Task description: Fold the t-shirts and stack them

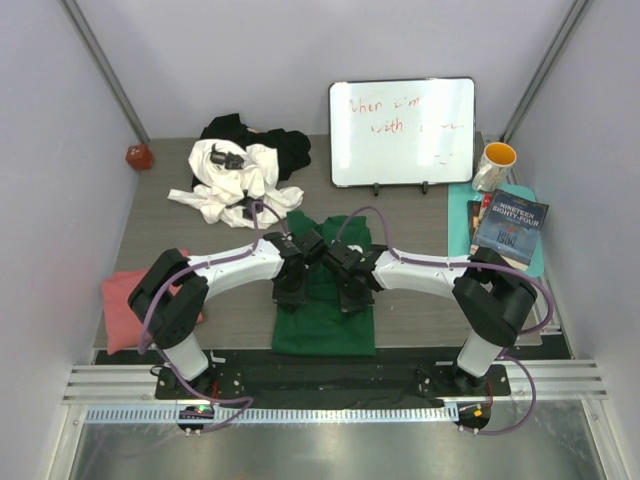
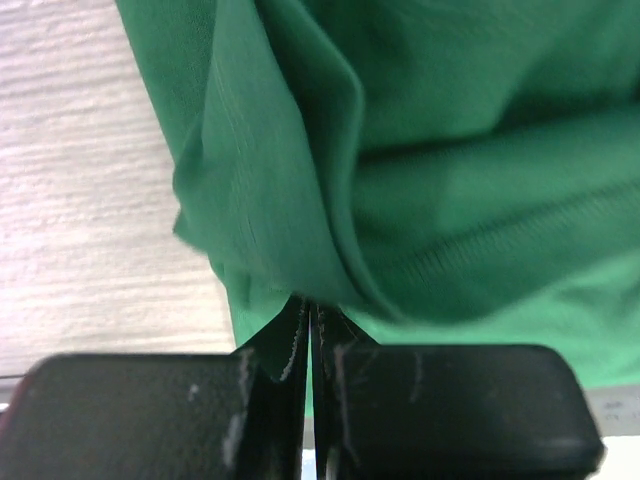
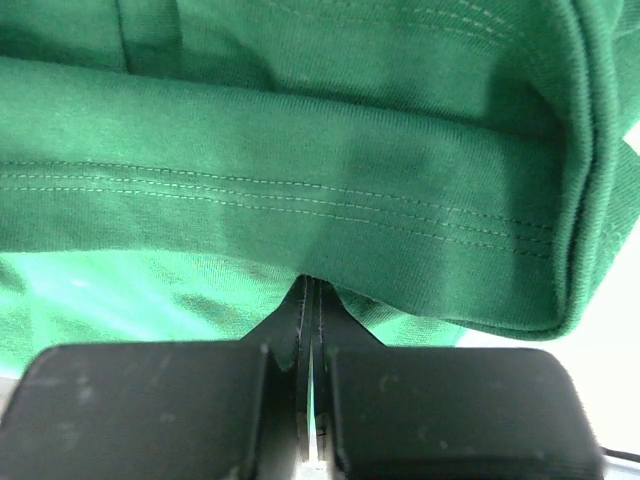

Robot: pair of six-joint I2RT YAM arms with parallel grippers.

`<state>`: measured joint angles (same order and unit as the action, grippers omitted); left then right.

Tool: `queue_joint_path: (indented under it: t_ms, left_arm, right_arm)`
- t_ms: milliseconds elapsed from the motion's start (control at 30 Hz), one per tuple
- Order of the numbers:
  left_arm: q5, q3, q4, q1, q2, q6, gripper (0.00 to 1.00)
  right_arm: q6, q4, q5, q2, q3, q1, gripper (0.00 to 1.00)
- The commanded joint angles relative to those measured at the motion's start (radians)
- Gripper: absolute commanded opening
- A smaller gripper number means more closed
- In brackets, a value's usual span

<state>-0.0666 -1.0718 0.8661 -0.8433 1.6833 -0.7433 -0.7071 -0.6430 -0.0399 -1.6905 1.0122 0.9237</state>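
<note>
Grey wood tabletop (image 1: 410,215): dark green t-shirt (image 1: 322,325) lies lower centre of the frame. Your left gripper (image 2: 308,315) and right gripper (image 3: 310,295) each pressed together, pinching a fold of its cloth.

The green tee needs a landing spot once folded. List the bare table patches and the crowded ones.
Bare table: in front of the whiteboard, between green tee and teal mat; also left, between white tee and pink tee. Crowded: back left, around white tee and black tee; the mat, under books.
</note>
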Motion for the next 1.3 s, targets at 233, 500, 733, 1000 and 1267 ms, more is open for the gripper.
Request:
queue_joint_path:
  t_ms: [233,500,733,1000,1267]
  left_arm:
    - [-0.012,0.067,-0.044,-0.077,0.107,0.027,0.00]
    - [-0.010,0.069,-0.026,-0.077,0.075,0.024,0.00]
    - [-0.006,0.072,-0.024,-0.077,0.079,0.027,0.00]
    - [-0.010,0.078,-0.024,-0.077,0.078,0.025,0.00]
    - [-0.024,0.070,-0.012,-0.073,0.065,0.025,0.00]
  right_arm:
    - [0.038,0.131,-0.063,-0.009,0.127,-0.086,0.01]
    - [0.054,0.126,-0.040,0.035,0.161,-0.106,0.01]
    - [0.070,0.141,-0.051,-0.003,0.190,-0.138,0.01]
    - [0.104,0.186,-0.072,-0.058,0.244,-0.175,0.01]
    - [0.123,0.175,-0.083,-0.054,0.244,-0.203,0.01]
